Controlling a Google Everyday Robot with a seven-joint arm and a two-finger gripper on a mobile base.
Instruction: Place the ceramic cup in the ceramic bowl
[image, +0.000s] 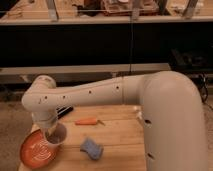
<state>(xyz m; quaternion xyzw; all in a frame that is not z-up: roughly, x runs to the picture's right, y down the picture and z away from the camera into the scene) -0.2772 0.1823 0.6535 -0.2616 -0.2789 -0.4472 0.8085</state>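
Observation:
The ceramic cup (56, 135), small and off-white with a darker inside, hangs upright over the right rim of the ceramic bowl (35, 149). The bowl is a shallow orange-red dish with a pale swirl and sits at the front left corner of the wooden table (117, 145). My gripper (51, 128) points down from the white wrist, directly above the bowl's right edge, and is shut on the cup. The wrist hides most of the fingers.
An orange carrot-shaped item (87, 121) lies mid-table, to the right of the cup. A blue cloth-like object (91, 148) lies near the front edge. My large white arm (165, 120) covers the table's right side. Dark shelving runs behind the table.

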